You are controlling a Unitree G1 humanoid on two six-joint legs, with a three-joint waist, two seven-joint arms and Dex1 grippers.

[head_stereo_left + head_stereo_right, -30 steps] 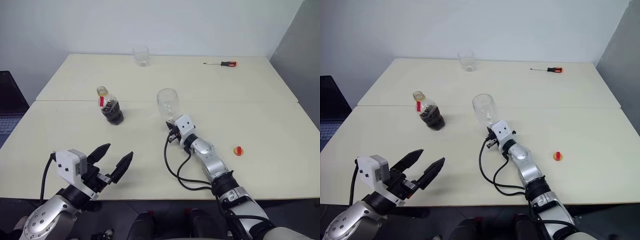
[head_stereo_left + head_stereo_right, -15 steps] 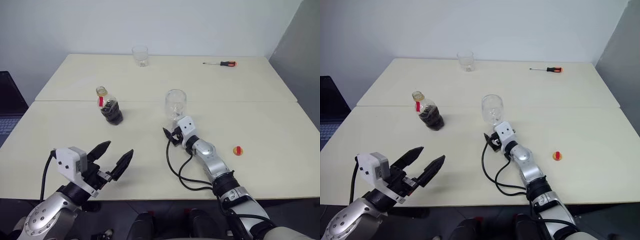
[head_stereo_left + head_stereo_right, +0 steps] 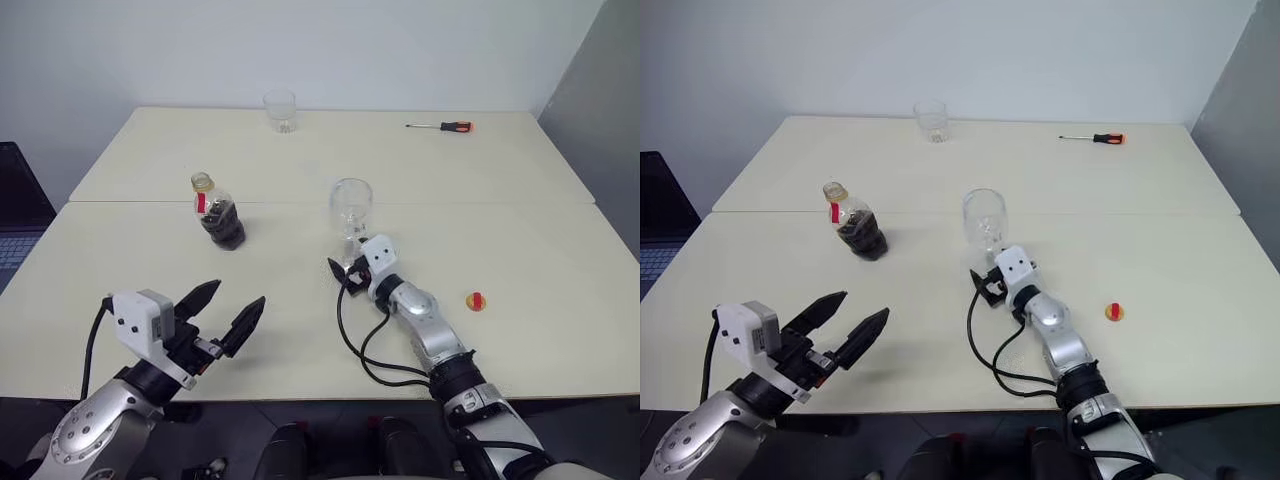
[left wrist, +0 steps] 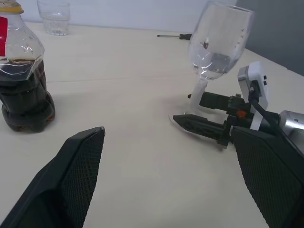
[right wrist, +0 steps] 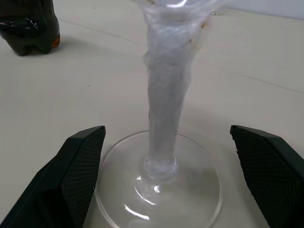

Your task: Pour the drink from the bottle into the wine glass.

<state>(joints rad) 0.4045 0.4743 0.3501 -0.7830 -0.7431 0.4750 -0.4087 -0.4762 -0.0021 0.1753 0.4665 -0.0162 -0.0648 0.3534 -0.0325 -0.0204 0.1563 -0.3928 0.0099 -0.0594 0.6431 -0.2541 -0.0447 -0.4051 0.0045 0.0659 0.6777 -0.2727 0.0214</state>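
Clear and upright, the wine glass (image 3: 351, 207) stands mid-table on the cream table (image 3: 520, 260), its foot between the wide-spread fingers of the right gripper (image 5: 166, 180), which grips nothing. The bottle (image 3: 218, 213) of dark drink (image 3: 224, 224) stands well to its left. The left gripper (image 3: 232, 318) hovers near the table's front edge, open and empty.
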